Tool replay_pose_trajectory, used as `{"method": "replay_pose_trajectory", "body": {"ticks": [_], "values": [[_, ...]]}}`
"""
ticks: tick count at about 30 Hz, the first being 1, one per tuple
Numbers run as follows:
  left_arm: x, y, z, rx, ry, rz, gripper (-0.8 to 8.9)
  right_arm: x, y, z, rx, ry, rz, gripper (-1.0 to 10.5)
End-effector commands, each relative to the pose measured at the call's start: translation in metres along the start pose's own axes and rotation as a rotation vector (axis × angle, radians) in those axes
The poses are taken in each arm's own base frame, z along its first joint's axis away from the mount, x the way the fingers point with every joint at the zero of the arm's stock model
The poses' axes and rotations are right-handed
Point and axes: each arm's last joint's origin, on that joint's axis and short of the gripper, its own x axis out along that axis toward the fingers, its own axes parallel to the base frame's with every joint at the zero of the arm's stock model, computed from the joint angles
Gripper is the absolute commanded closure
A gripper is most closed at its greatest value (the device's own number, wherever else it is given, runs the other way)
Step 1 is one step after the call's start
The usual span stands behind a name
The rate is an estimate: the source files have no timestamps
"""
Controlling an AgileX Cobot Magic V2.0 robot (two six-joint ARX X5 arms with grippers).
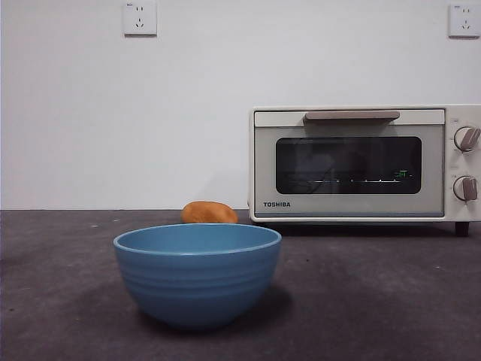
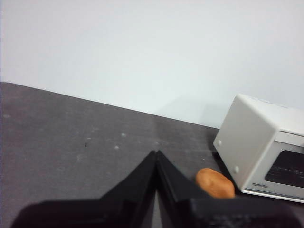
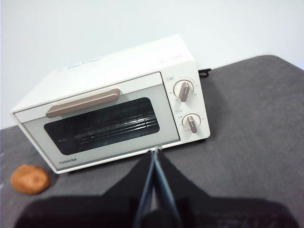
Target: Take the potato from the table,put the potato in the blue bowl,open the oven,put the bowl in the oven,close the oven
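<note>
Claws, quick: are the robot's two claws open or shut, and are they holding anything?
Left claw: shut, holding nothing, above the table.
Right claw: shut, holding nothing, in front of the oven.

The table has a matte dark grey top, a bit speckled and faintly scuffed, no shine at all. The blue bowl looks like matte plastic or glazed ceramic, hard to say which, with soft ridges round the outside. The potato has smooth, dull orange-brown skin with a slight mottle. The oven is cream-white with a satin painted shell, a glossy dark glass door that catches reflections, a tan bar handle with a low sheen, and thin metal rack wires behind the glass. Both grippers' jaws are flat matte black.
</note>
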Motion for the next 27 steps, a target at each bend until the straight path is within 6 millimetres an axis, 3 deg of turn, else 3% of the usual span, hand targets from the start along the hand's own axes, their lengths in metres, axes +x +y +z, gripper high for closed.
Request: {"method": "replay_pose_trajectory", "body": {"ticks": [1,10,16,22,27], "values": [[0.0,-0.008,0.02,-0.01,0.047,-0.027,8.19,0.002,0.006,0.025,-0.028,0.053,-0.001,9.5],[0.012,-0.024,0.075,-0.024,0.252,0.032,8.18,0.024,0.021,0.093,-0.08,0.306,-0.047,9.5],[0.023,-0.031,0.098,-0.033,0.41,0.078,8.18,0.053,0.027,0.12,-0.057,0.406,-0.001,9.5],[0.035,-0.035,0.103,0.007,0.57,0.014,8.18,0.09,0.043,0.134,-0.074,0.503,0.337,9.5],[0.046,-0.034,0.096,0.018,0.679,-0.066,8.18,0.119,0.075,0.138,-0.148,0.578,0.418,9.5]]}}
